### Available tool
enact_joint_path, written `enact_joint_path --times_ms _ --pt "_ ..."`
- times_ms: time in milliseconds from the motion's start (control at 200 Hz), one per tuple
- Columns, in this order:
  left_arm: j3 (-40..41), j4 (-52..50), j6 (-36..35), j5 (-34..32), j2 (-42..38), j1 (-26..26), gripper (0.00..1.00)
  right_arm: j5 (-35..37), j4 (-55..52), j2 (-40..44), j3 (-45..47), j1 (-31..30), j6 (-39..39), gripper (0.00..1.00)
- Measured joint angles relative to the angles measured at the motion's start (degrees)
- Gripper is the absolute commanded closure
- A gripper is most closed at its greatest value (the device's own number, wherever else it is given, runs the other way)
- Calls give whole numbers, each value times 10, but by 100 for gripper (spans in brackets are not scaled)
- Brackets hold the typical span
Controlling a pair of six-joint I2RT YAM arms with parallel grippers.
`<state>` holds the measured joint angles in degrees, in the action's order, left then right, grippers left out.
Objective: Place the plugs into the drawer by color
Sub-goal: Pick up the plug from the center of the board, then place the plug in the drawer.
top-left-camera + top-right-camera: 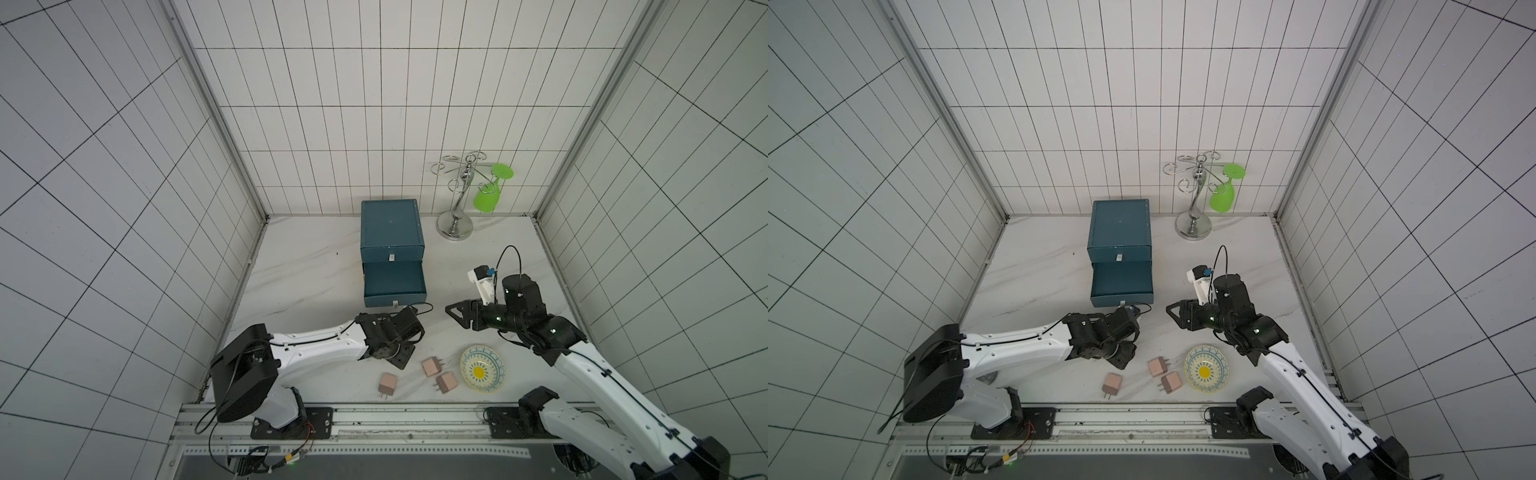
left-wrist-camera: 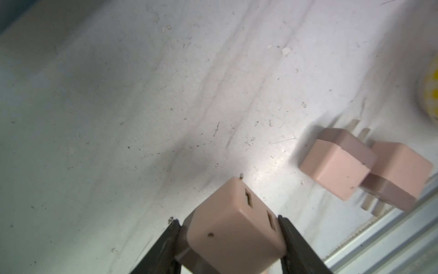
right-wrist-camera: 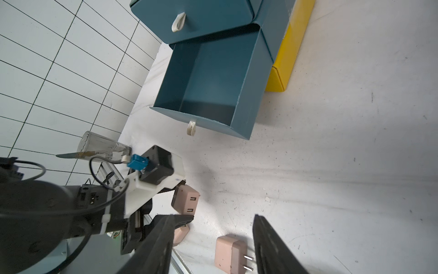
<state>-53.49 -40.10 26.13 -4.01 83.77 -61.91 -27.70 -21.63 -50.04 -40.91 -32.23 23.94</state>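
Marble tabletop (image 1: 299, 270), tiled booth. Lower drawer (image 1: 395, 298) stands open, seemingly empty, just ahead of left gripper (image 2: 228, 221), which is clamped on pink plug (image 3: 186, 199). Right gripper (image 3: 222, 218) spread, empty. Likely step: carry. Next: clear rim, release. Three loose plugs (image 1: 432, 367) near left gripper, opposite drawer.

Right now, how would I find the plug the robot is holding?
Find the dark teal drawer box, then the left gripper just in front of it. The pinkish-beige plug is pinched between its jaws, while three matching plugs lie loose nearby.
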Motion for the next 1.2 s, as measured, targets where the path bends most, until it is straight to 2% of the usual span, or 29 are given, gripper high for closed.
enact_joint_path --times_ms 255,380,505,630,810,980,1205 --pt "-55 -53 43 -24 -98 -1 85 1 9 13 7 0 5 43" --pt "-110 -80 50 -64 -123 4 80 -4 14 14 7 0 9 44" --pt "-166 -105 49 -84 -119 54 81 -37 33 12 7 -7 10 44" --pt "-221 -129 43 -101 -75 120 81 -50 43 4 7 -43 3 44" --pt "-283 -153 31 -104 25 168 82 -49 42 -10 7 -64 -3 45" --pt "-333 -184 26 -102 111 187 81 -38 39 7 7 -64 -4 44" --pt "-341 -192 22 -111 176 202 80 -12 38 48 7 -64 -4 44"
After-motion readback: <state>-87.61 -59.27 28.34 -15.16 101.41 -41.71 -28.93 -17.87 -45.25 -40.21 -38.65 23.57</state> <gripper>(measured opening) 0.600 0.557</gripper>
